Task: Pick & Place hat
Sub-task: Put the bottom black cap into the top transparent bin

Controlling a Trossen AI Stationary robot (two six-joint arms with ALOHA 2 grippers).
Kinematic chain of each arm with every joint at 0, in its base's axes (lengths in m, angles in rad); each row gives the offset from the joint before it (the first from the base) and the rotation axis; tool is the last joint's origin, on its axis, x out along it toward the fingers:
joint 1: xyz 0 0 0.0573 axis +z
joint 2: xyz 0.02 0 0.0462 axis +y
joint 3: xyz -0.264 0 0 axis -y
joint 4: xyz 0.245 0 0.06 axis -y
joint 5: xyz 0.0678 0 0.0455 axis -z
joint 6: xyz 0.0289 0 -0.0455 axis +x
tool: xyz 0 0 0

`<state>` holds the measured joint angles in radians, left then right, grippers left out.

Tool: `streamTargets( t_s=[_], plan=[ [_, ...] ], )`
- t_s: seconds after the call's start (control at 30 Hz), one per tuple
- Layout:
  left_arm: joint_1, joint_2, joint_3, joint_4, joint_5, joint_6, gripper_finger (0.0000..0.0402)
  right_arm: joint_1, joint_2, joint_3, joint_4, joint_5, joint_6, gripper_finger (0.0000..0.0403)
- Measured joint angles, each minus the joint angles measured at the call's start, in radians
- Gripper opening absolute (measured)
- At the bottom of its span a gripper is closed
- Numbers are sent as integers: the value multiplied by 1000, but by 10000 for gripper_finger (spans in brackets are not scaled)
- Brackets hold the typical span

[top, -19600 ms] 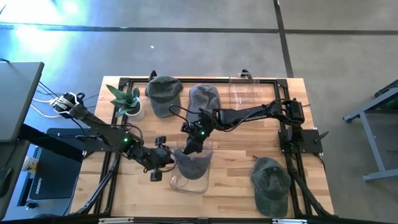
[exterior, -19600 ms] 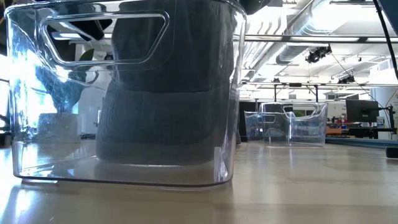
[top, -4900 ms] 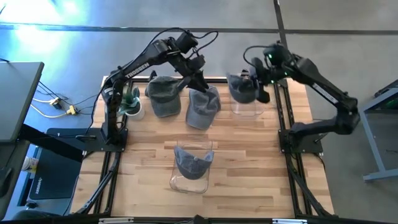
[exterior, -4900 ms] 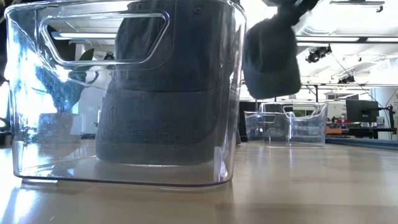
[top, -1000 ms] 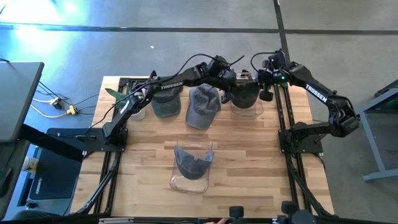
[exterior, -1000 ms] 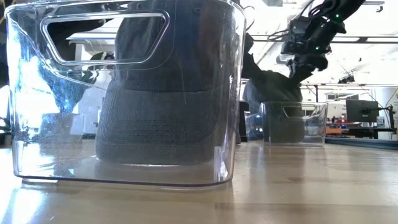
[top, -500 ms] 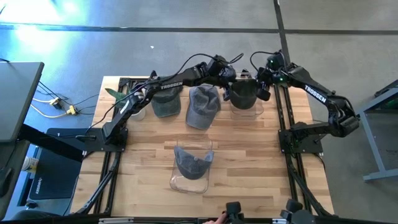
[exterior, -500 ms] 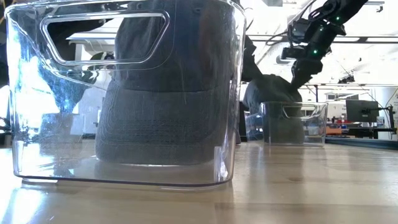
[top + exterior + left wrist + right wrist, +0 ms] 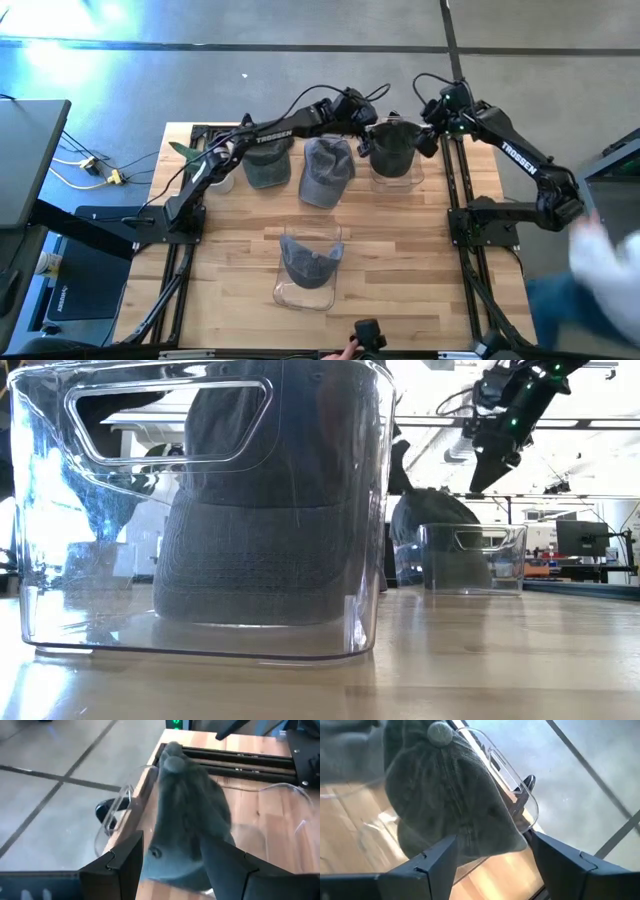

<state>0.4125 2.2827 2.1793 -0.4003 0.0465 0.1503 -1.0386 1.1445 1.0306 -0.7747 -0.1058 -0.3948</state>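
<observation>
A grey-green hat (image 9: pixel 392 145) sits in the clear bin (image 9: pixel 400 180) at the table's far right, its crown rising above the rim (image 9: pixel 435 510). My left gripper (image 9: pixel 368 135) is open at the hat's left side; in its wrist view the fingers (image 9: pixel 120 865) stand on either side of the hat's lower edge (image 9: pixel 175 855). My right gripper (image 9: pixel 428 138) is open, up and to the right of the hat, clear above it in the low view (image 9: pixel 490 460). Its wrist view looks down on the hat's top button (image 9: pixel 440 734). My left gripper has its open fingers to either side of the hat's lower part (image 9: pixel 165 860), coming from the table's left and slanting down. I cannot tell whether a finger touches the cloth. The hat rests in the bin.
Two more hats (image 9: pixel 265 155) (image 9: pixel 328 172) lie on the far middle of the table. A second clear bin (image 9: pixel 310 290) with a hat stands near the front. A potted plant (image 9: pixel 205 160) is at far left. A person's blurred sleeve (image 9: pixel 600 270) shows at the lower right.
Both grippers have opened and let go of the hat, which now rests in the far right bin. My right gripper has rolled. My left gripper has swung at the wrist and moved to the far right bin.
</observation>
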Motion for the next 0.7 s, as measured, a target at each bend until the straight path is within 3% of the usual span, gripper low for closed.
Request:
streamTargets(
  t_s=[0.1, 0.2, 0.3, 0.47, 0.6, 0.7],
  plan=[
    [0, -11, 36, -57, -9, 1, 191, -1, -10, 18, -43, -52, 100, 232],
    [3, -8, 107, -183, -8, -1, 191, -3, -6, 19, -54, -192, 179, 215],
    [7, -12, 133, -182, 6, 0, 191, -1, 15, 19, -13, -294, 222, 195],
    [7, -6, 130, -183, -23, 18, 191, -4, 59, 19, 144, -218, 377, 161],
    [6, -6, 131, -156, 4, 36, 191, -40, 129, 40, 278, -312, 539, 149],
    [7, -7, 130, -158, 82, 36, 191, -77, 238, 118, 303, -321, 579, 149]
  ],
)
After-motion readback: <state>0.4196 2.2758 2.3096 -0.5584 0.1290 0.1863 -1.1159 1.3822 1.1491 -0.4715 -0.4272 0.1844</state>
